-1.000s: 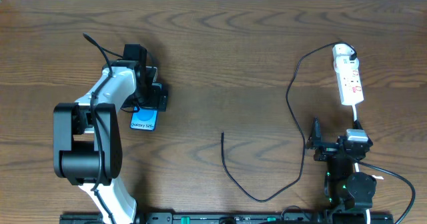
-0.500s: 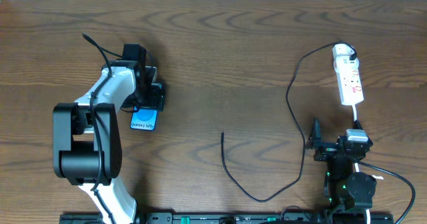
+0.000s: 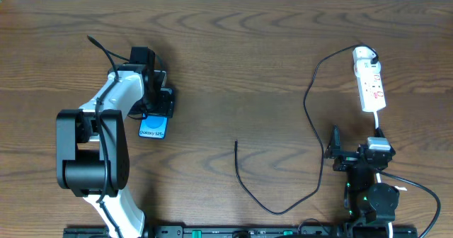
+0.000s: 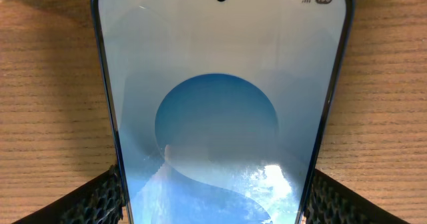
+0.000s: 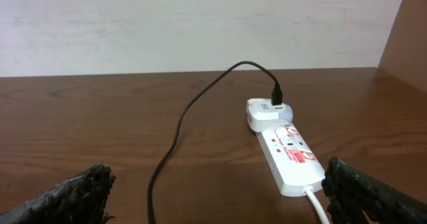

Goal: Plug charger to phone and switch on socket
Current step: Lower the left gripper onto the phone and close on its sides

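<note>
The phone (image 3: 152,129) lies flat at the table's left, its blue screen up; it fills the left wrist view (image 4: 217,117). My left gripper (image 3: 157,109) (image 4: 213,201) sits over it, with both pads (image 4: 93,201) pressed against its long edges. The charger (image 3: 306,103) is a thin black cable that runs from a white adapter at the socket's far end (image 5: 267,111) and loops down. Its plug tip (image 3: 236,143) lies free at mid-table. The socket (image 3: 370,82) (image 5: 290,154) lies at the right. My right gripper (image 3: 356,142) (image 5: 217,197) stands open just short of it, holding nothing.
The socket's white cord (image 5: 319,207) trails back toward the right arm's base (image 3: 371,195). The charger's slack loops near the front edge (image 3: 283,211). A pale wall (image 5: 200,24) rises behind the table.
</note>
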`<control>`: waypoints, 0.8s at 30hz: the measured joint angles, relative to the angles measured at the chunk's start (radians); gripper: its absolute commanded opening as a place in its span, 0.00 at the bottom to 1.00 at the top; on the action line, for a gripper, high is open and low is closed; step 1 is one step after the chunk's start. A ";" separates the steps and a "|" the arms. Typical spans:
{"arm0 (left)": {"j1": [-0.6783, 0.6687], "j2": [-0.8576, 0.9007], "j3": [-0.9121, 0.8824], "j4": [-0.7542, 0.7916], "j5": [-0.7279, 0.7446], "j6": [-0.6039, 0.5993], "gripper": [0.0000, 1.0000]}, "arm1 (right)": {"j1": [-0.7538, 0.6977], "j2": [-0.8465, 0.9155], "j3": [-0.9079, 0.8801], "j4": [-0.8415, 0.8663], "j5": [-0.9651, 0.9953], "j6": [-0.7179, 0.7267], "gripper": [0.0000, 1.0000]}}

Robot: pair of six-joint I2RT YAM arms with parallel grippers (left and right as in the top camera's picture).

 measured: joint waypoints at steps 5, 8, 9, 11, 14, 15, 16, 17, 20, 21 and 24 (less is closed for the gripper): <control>0.000 0.000 0.000 0.000 0.000 0.000 0.91 | 0.000 0.000 0.000 0.000 0.000 0.000 0.99; -0.002 0.000 0.000 0.000 0.000 0.000 0.93 | 0.000 0.000 0.000 0.000 0.000 0.000 0.99; -0.003 0.000 0.000 0.000 0.000 0.000 0.94 | 0.000 0.000 0.000 0.000 0.000 0.000 0.99; -0.004 0.000 0.000 0.000 0.000 0.000 0.95 | 0.000 0.000 0.000 0.000 0.000 0.000 0.99; -0.004 0.000 0.000 0.000 0.000 0.000 0.94 | 0.000 0.000 0.000 0.000 0.000 0.000 0.99; -0.004 0.000 0.000 0.000 0.000 0.000 0.94 | 0.000 0.000 0.000 0.000 0.000 0.000 0.99; -0.004 0.000 0.000 0.000 0.000 0.000 0.95 | 0.000 0.000 0.000 0.000 0.000 0.000 0.99; -0.004 0.000 0.000 0.000 0.000 0.000 0.95 | 0.000 0.000 0.000 0.000 0.000 0.000 0.99; -0.004 0.000 0.000 0.000 0.000 0.000 0.95 | 0.000 0.000 0.000 0.000 0.000 0.000 0.99; -0.004 0.000 -0.001 0.000 0.000 0.000 0.95 | 0.000 0.000 0.000 0.000 0.000 0.000 0.99; -0.004 0.000 -0.002 0.003 0.000 0.000 0.97 | 0.000 0.000 0.000 0.000 0.000 0.000 0.99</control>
